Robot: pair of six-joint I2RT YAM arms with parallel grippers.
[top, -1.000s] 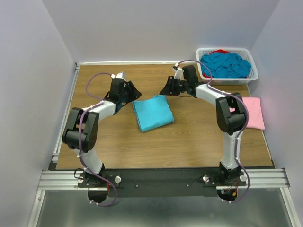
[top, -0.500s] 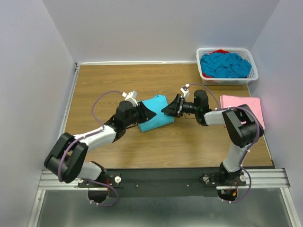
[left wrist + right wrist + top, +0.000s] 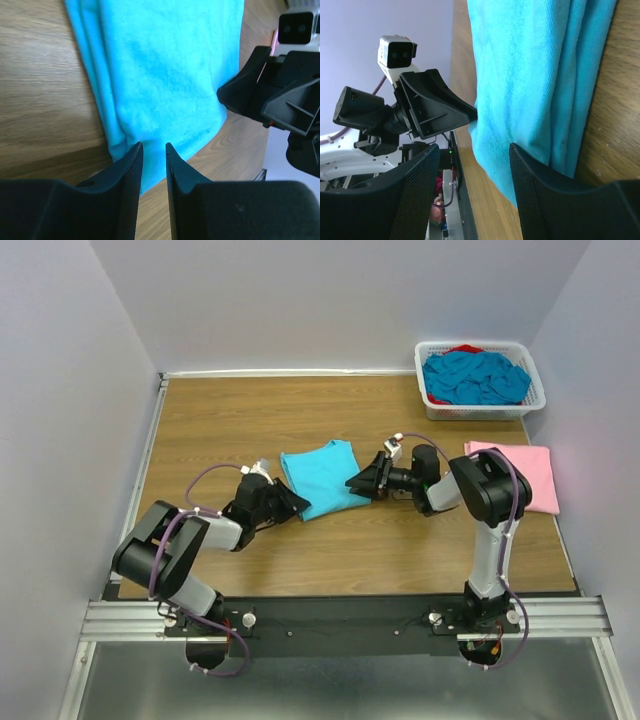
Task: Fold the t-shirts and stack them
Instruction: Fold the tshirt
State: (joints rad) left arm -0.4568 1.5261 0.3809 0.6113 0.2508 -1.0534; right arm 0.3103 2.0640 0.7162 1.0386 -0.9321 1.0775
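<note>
1. A folded turquoise t-shirt (image 3: 322, 478) is laid flat around the middle of the wooden table (image 3: 220, 430).
2. The left gripper (image 3: 293, 502) is set low at that shirt's 7 o'clock corner. Its jaws are left with only a narrow slit, and the cloth's edge shows in it. Tbh, whether the cloth is actually pinched can't be told from the wrist view.
3. The right gripper (image 3: 355, 483) is set at the shirt's 3 o'clock edge. Its jaws are spread wide with the folded edge lying between them, and nothing is clamped.
4. A folded pale pink t-shirt (image 3: 522, 478) is seen flat at the table's 3 o'clock side, well apart from the turquoise one.
5. More turquoise t-shirts (image 3: 475, 377) are heaped in the white lattice basket (image 3: 480, 410) at 1 o'clock, with something red (image 3: 463, 348) peeking out at the back.
</note>
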